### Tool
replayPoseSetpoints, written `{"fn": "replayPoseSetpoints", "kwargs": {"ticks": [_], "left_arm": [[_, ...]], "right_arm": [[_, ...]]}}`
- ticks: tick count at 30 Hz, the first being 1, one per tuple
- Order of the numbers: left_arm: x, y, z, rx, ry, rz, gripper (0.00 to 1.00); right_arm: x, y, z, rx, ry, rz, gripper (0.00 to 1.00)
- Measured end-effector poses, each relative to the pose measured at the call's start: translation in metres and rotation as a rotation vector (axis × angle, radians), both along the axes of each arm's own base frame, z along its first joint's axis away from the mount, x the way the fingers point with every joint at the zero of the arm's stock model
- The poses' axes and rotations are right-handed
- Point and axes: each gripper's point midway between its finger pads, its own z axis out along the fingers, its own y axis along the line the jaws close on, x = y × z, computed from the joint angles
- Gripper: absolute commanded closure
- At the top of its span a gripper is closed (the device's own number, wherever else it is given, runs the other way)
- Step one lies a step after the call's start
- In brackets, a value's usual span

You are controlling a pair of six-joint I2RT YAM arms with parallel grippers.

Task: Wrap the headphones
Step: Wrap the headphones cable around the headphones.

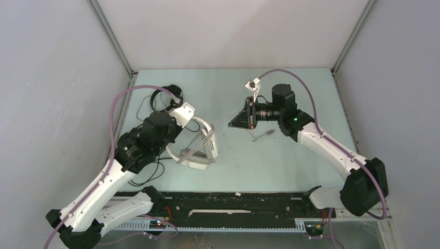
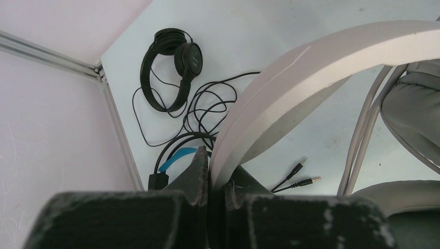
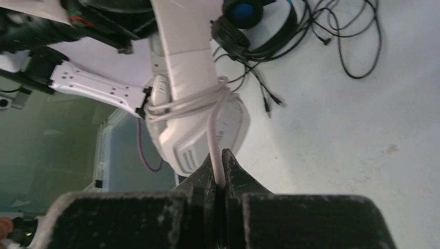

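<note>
left gripper [image 2: 217,182] pinches the smooth curved headband [image 2: 311,67] of the white headset [image 1: 198,162], right gripper [image 3: 220,174] pinches its thin pale cable [image 3: 213,132].

White headset [image 2: 311,72], slim black headset [image 2: 187,57], blue-lined black headset [image 3: 231,37], pale green table [image 1: 290,166]

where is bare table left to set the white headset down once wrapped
Free: near-middle table between white headset and right arm; also the far strip by the back wall. Crowded: left side, black headsets and tangled cables.
</note>
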Motion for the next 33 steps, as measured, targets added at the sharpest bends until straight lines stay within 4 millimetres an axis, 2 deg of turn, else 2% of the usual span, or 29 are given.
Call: {"fn": "replayPoseSetpoints", "kwargs": {"ticks": [14, 26, 33], "left_arm": [[0.0, 0.003, -0.001, 0.001, -0.008, 0.022, 1.0], [0.007, 0.013, -0.008, -0.096, 0.007, 0.222, 1.0], [0.011, 0.019, -0.015, -0.142, 0.023, 0.348, 1.0]], "right_arm": [[-0.033, 0.035, 0.039, 0.127, 0.074, 0.115, 1.0], [-0.052, 0.065, 0.05, 0.205, 0.186, 0.195, 0.95], [-0.056, 0.084, 0.053, 0.215, 0.208, 0.196, 0.93]]}}
